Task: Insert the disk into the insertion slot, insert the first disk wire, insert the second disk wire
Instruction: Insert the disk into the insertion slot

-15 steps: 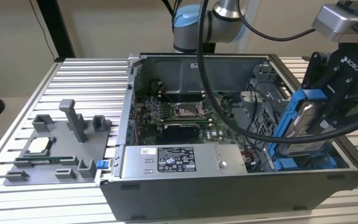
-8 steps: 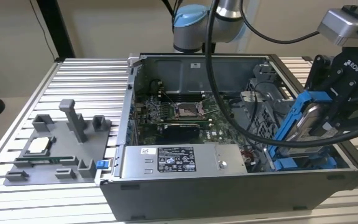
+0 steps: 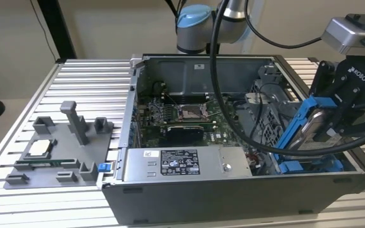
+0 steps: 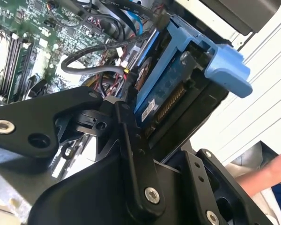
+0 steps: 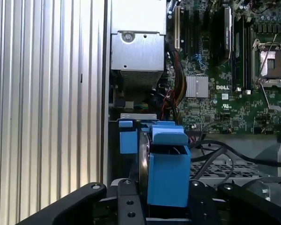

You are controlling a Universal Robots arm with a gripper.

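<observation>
Over the open computer case [image 3: 233, 192], at the exterior view's right, the gripper [image 3: 334, 127] is holding the disk [image 3: 308, 124] tilted above the insertion slot [image 3: 312, 165].
Black metal fingers [image 5: 129, 204] are clamping the bright blue plastic frame from both sides, so the flat silver drive is hanging edge-down, probably to line up with the narrow grey bay and its blue tabs. It is not yet seated, with glossy black cables [image 3: 258, 142] looping just beside it.
</observation>
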